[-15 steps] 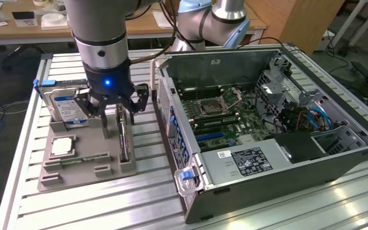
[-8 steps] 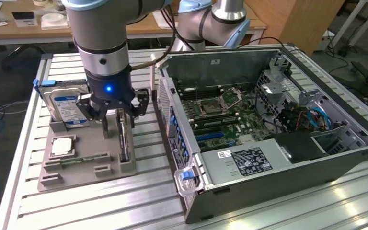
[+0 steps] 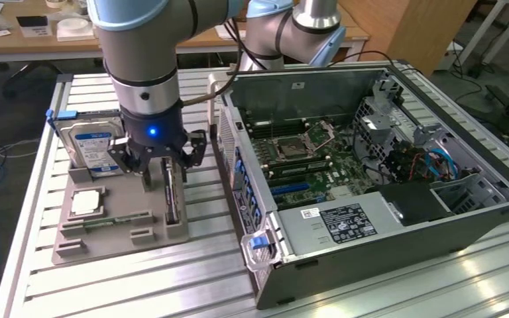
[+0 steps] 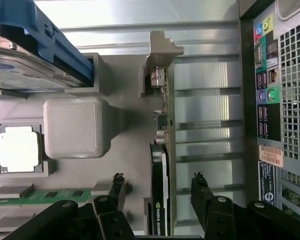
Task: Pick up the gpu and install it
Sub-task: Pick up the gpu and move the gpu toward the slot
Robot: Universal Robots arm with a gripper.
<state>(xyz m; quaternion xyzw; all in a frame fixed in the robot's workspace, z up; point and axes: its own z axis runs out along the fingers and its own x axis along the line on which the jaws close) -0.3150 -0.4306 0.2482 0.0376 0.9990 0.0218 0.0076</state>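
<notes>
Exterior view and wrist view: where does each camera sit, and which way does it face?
Exterior view: above the table, facing down at the grey holder, hard drive and open computer case; arm and pincer show.
Wrist view: on the wrist, facing down past the open pincer onto the gpu between its fingers.
Shared: pincer, gpu, grey holder, hard drive.
</notes>
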